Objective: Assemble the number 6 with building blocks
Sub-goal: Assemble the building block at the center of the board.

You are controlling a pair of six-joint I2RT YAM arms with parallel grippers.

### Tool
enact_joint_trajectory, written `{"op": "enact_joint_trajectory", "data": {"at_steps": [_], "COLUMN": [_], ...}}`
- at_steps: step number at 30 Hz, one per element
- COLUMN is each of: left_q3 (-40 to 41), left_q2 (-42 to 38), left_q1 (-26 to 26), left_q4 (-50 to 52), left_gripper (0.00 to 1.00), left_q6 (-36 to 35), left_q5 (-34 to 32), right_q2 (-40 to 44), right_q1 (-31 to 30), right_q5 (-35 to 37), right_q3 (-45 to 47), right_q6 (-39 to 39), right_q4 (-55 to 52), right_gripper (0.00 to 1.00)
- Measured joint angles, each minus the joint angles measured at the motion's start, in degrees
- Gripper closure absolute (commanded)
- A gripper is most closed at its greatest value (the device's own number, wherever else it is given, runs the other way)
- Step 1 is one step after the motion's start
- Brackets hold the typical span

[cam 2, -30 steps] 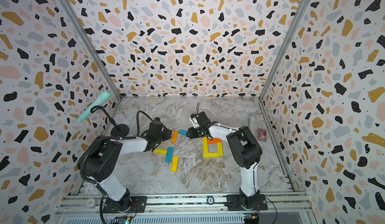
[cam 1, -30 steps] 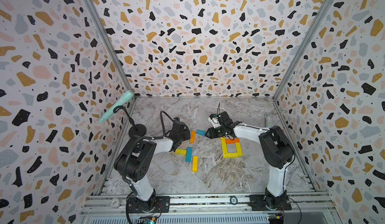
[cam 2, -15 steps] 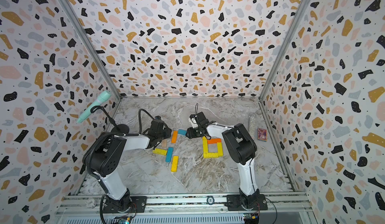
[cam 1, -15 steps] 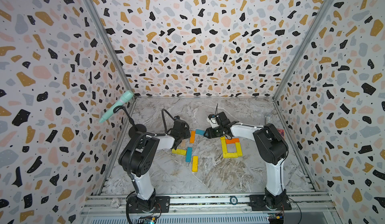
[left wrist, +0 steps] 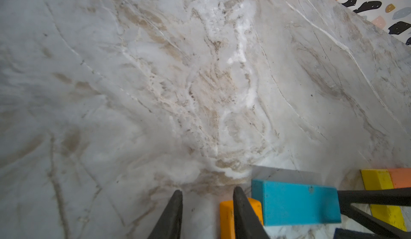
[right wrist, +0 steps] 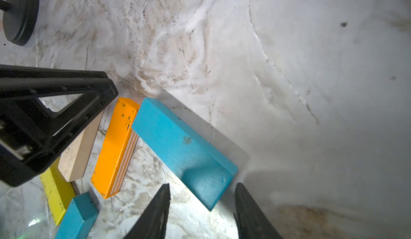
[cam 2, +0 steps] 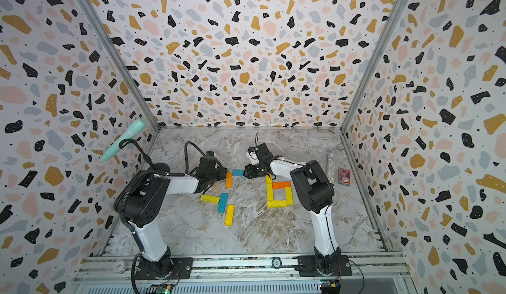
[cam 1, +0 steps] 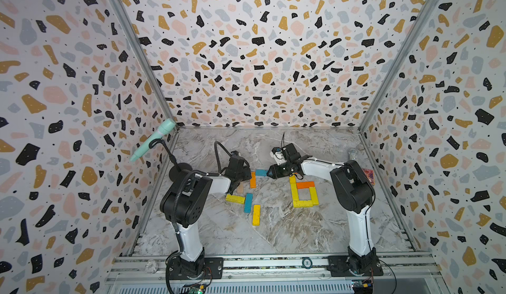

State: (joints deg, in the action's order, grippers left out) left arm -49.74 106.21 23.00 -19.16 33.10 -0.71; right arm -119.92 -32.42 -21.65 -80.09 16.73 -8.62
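The right jaws stand half open astride one end of the teal block, likely to make it the top stroke of the unfinished number 6 beside it. The left jaws, slightly open, hold nothing.

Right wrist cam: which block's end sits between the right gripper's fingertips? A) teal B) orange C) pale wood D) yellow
A: in the right wrist view the near end of the teal block lies between the parted fingertips of the right gripper, which is not closed on it. The orange block lies off to one side.
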Motion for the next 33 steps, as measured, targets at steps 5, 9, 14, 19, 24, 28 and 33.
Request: {"op": "enact_joint_trajectory", "data": {"at_steps": [5, 9, 14, 19, 24, 28, 33], "left_q3": [-0.42, -0.48, -0.46, 0.79, 2.91, 3.65, 3.98], "left_q2": [-0.81, -2.91, -5.64, -6.62, -7.21, -7.63, -7.65], "left_q1": [-0.52, -1.77, -2.89, -3.02, -3.02, -3.02, -3.02], "left_q4": [3.41, 6.88, 7.98, 7.61, 7.58, 7.56, 7.08], "left_gripper": [0.65, 0.65, 0.65, 0.65, 0.66, 0.66, 0.66], "left_q6": [-1.03, -1.68, -2.21, -2.29, -2.27, -2.27, -2.36], "left_q5": [0.00, -0.04, -0.04, 0.28, 0.68, 0.85, 0.92], "right_q2": [6.19, 13.29, 14.38, 10.25, 5.66, 3.34, 1.66], "right_q1": [-0.94, -4.52, -10.93, -13.90, -13.99, -13.99, -14.05], "right_q5": [0.81, 0.02, -1.44, -2.01, -1.33, -0.59, -0.28], "right_q3": [5.60, 10.91, 12.87, 12.72, 11.93, 9.86, 7.39], "right_q6": [-0.37, 0.13, 1.90, 3.28, 3.96, 4.04, 4.20], "right_q4": [0.59, 3.37, 8.74, 11.67, 12.11, 12.13, 12.35], "right_gripper": [0.57, 0.69, 0.83, 0.87, 0.90, 0.91, 0.91]}}
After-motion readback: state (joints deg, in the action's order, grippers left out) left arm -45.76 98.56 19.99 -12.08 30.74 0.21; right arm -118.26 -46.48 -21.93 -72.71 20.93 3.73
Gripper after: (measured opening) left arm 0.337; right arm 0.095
